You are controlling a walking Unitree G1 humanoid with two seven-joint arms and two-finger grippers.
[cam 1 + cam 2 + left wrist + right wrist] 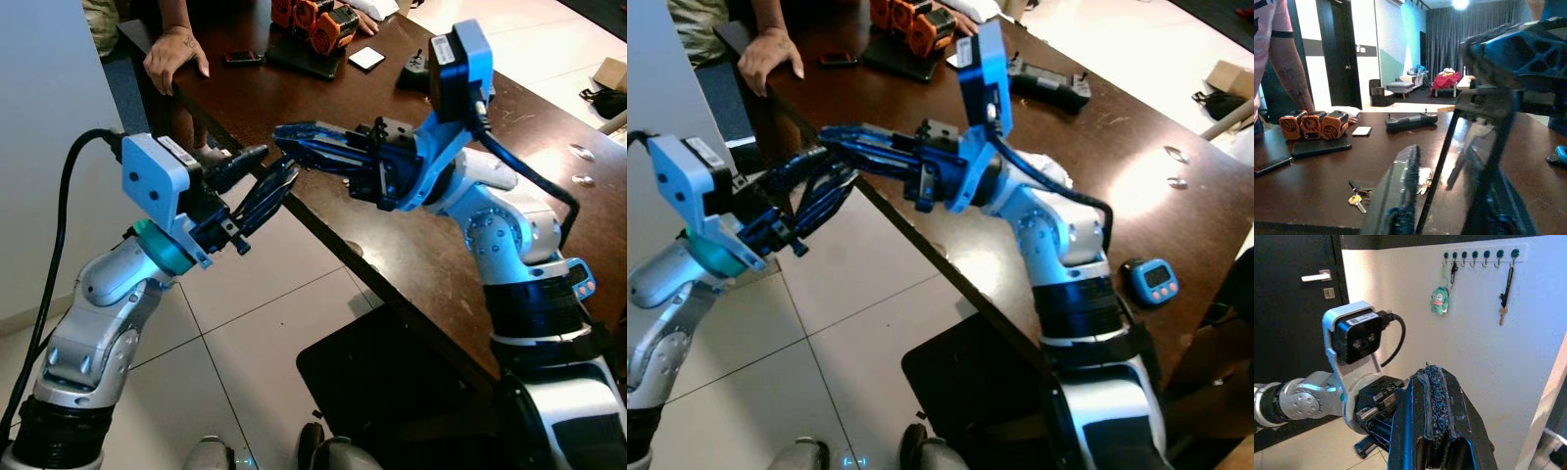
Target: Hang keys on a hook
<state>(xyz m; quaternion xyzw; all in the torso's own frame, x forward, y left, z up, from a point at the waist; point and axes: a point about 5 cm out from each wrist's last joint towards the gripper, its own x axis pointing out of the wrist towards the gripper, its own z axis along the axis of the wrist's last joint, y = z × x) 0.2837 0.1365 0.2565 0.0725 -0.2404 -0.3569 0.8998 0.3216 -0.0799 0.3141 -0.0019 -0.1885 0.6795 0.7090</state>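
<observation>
Reaching over the tiled floor, our left gripper is keeping its fingers apart, holding nothing, beside the table edge. Our right gripper is pressing its fingers together. The keys are lying on the table; the hook rack is hanging on the white wall.
</observation>
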